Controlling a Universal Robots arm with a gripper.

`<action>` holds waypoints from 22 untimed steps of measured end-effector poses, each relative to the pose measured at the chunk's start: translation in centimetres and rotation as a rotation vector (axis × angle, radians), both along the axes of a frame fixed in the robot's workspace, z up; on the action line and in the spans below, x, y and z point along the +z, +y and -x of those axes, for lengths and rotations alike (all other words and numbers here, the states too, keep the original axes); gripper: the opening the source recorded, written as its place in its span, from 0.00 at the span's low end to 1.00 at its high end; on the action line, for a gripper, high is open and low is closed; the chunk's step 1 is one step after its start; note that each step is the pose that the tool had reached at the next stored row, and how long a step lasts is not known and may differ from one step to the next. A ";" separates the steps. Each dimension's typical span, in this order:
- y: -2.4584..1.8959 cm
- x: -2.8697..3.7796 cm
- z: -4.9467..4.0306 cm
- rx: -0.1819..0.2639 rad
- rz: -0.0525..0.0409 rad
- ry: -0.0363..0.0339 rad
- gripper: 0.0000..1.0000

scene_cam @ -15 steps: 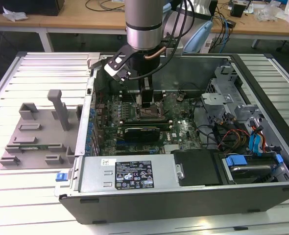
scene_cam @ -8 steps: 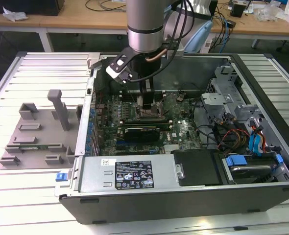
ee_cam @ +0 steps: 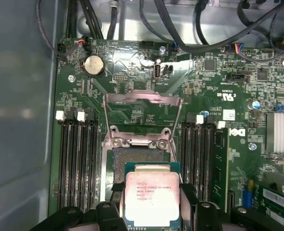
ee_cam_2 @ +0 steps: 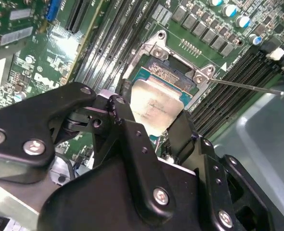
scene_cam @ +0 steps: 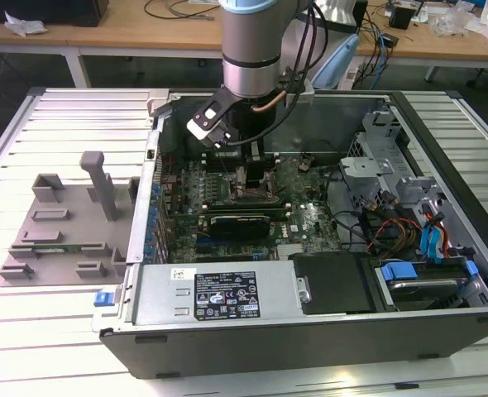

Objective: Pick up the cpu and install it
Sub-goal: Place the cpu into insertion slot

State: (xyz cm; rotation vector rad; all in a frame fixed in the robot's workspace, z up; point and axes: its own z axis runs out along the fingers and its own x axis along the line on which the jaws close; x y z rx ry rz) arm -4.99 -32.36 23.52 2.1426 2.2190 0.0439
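While poised just above the open dark square socket [ee_cam: 137, 156] at the centre of the green motherboard [ee_cam: 132, 77], clamps the small flat silver-topped square cpu [ee_cam: 151, 202] in the black two-finger gripper [ee_cam: 151, 190], narrowed onto it. Pick-up looks done; not yet seated.

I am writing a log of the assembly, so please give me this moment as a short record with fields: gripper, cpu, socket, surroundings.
gripper: gripper shut on the cpu, down inside the open computer case
cpu: cpu lies flat, silver top up, held by two opposite edges
socket: CPU socket open, its metal load plate lifted; the cpu overlaps part of it and seems not seated
memory slots: black memory slots on both sides of the socket
outside the case: grey fixture tray at the exterior view's left
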 end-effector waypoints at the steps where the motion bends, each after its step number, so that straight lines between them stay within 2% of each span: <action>1: 0.04 -0.25 -0.15 0.000 -0.0001 0.0004 0.55; 4: 0.08 -1.36 -0.27 0.000 0.0000 0.0029 0.55; 9: 0.41 -1.73 -0.29 -0.001 -0.0004 0.0039 0.55; 14: 0.73 -2.58 -0.28 -0.018 -0.0003 0.0122 0.55; 17: 0.77 -2.75 -0.29 -0.023 -0.0005 0.0128 0.55; 22: 1.00 -3.42 -0.30 -0.034 -0.0006 0.0185 0.55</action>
